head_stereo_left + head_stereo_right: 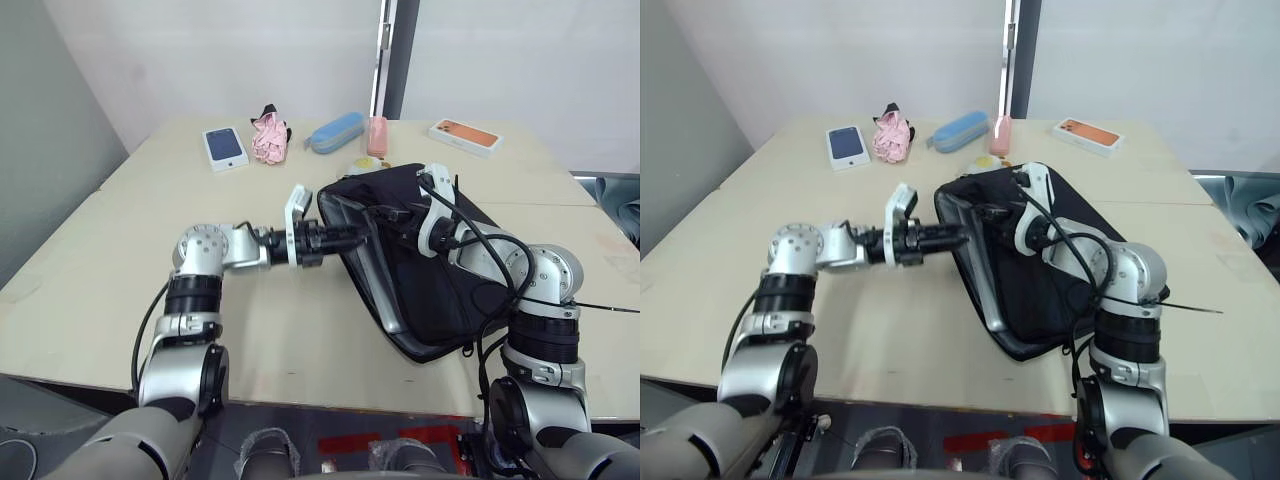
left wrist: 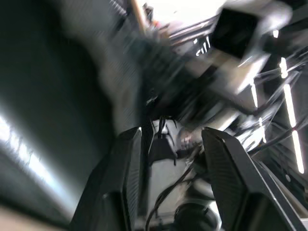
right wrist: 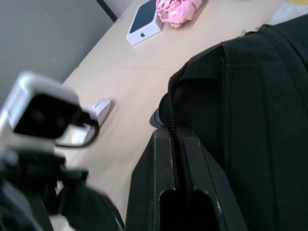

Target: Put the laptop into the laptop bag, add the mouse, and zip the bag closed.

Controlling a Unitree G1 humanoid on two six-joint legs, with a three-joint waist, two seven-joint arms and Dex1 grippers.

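Currently right gripper (image 3: 174,139) clamps the laptop bag (image 1: 430,270) zipper cord; left gripper (image 2: 171,144), spread, should brace the edge

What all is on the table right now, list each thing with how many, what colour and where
table: one, beige, under everything.
laptop bag: one, black, centre-right, open along its left edge.
laptop: one, silver-grey, its edge showing in the bag's open side.
phone box: one, white with a dark phone picture, far left.
phone box: one, white with an orange picture, far right.
pink bundle: one, beside the left box.
blue case: one, far centre.
pink case: one, right of the blue case.
yellow-and-white item: one, behind the bag.
left tool: black, open, at the bag's opening.
right tool: black, shut on the bag's zipper cord.
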